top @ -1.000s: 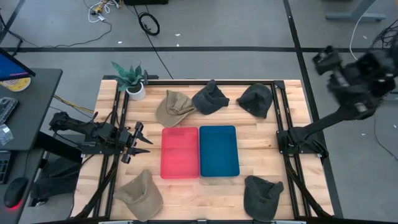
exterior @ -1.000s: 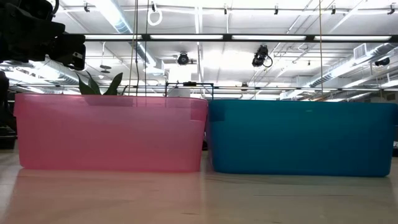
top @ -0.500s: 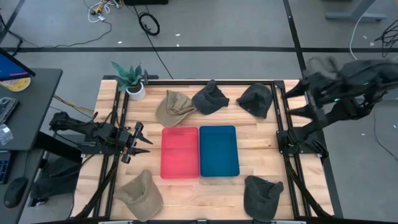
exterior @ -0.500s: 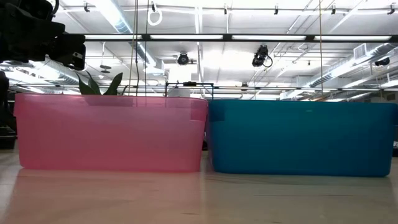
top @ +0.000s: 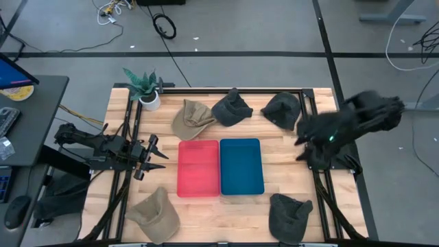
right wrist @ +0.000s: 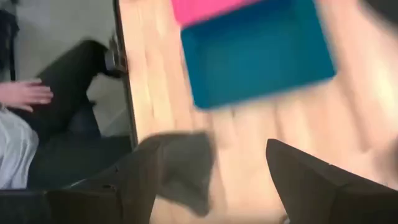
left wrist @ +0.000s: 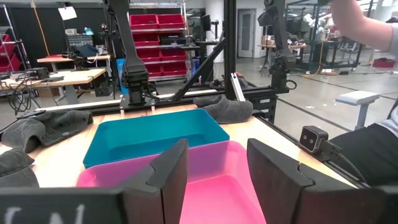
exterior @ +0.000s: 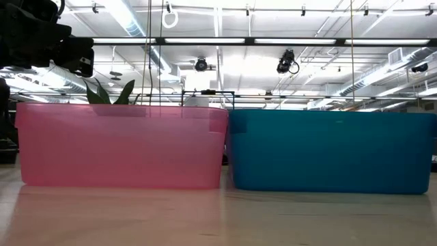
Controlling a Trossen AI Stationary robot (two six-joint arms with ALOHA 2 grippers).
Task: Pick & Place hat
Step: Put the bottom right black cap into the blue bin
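While the left arm waits at centre-left of the high view, its left gripper (top: 154, 156) parked just left of the red bin (top: 199, 167) with fingers apart on nothing, all the action is on the right. A second ago the right arm was folded up high at the upper right edge, off the table; now it has swung down and inward, a blur at centre-right, with the right gripper (top: 306, 140) over the table's right rail. The nearest hats are the dark hat (top: 282, 110) in the upper right of the table and the dark one (top: 289, 215) at the lower right; the gripper sits between them, so I can't yet call which it wants. Also untouched: a tan hat (top: 193, 118) and a dark cap (top: 232, 108) at the top, and a tan one (top: 155, 213) at lower left. The blue bin (top: 241, 167) sits empty beside the red.

Low view: nothing has changed. Red bin at left, blue bin at right, no gripper between them.

Left wrist: fingers (left wrist: 171, 171) stand parted over the red bin, blue bin behind, hats on the far table edge.

Right wrist: heavy motion blur, but both fingers (right wrist: 140, 171) are spread wide and empty, a dark hat (right wrist: 186, 168) showing just between them, blue bin at the top. A person's hand (right wrist: 25, 94) rests at the left edge. To my eye the reach has only just begun; no hat is lifted yet.
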